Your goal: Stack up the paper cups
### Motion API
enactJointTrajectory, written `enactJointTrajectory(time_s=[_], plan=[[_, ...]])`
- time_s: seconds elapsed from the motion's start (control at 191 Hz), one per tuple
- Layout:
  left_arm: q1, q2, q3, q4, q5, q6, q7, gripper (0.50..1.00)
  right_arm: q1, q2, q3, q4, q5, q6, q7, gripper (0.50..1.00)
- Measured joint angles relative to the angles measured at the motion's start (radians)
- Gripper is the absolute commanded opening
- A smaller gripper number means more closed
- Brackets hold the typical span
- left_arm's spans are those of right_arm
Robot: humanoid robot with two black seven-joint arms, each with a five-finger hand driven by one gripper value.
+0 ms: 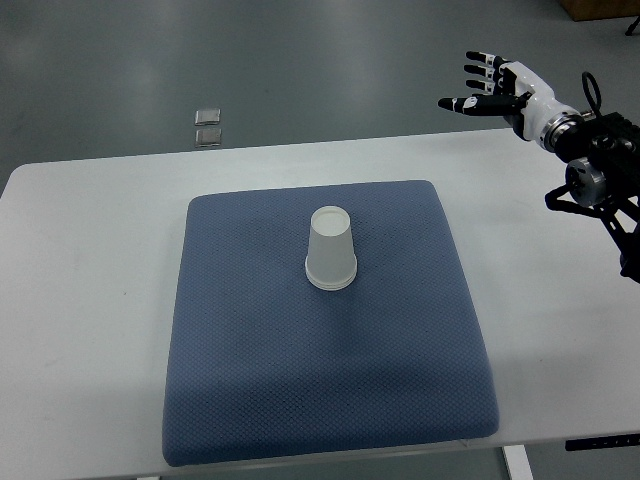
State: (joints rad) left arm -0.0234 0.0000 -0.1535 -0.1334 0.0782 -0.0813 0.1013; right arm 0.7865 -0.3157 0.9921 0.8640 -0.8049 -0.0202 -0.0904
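Observation:
A white paper cup (331,250) stands upside down near the middle of a blue-grey mat (250,380). Its rim looks doubled, as if one cup sits over another, but I cannot tell for sure. My right hand (487,83) is raised at the upper right, beyond the table's far edge, far from the cup. Its fingers are spread and hold nothing. The left arm does not show.
The mat lies on a white table (90,300). Two small square metal plates (208,125) sit on the grey floor beyond the table's far edge. The right arm's black joints (600,170) hang over the table's right end.

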Motion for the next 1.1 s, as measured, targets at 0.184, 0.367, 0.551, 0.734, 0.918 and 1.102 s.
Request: enactJointTrajectory(time_s=[0.184,0.367,0.551,0.734,0.918,1.102], plan=[[0.0,0.0,0.0,0.0,0.0,0.0,0.0,1.0,-0.041,0.035,0.06,-0.022,0.053,-0.018,-0.004,0.915],[0.0,0.0,0.0,0.0,0.0,0.0,0.0,1.0,-0.085,0.071,0.091,-0.025,0.06,-0.042,0.007,0.915],[0.0,0.0,0.0,0.0,0.0,0.0,0.0,1.0,-0.129,0.08,0.097,-0.02,0.062,-0.057,0.042,0.915],[0.0,0.0,0.0,0.0,0.0,0.0,0.0,1.0,-0.179,0.086,0.095,-0.015,0.064,-0.089,0.104,0.915],[0.0,0.0,0.0,0.0,0.0,0.0,0.0,1.0,-0.205,0.106,0.085,-0.009,0.092,-0.104,0.159,0.915],[0.0,0.0,0.0,0.0,0.0,0.0,0.0,1.0,-0.214,0.115,0.077,-0.007,0.137,-0.101,0.181,0.917]])
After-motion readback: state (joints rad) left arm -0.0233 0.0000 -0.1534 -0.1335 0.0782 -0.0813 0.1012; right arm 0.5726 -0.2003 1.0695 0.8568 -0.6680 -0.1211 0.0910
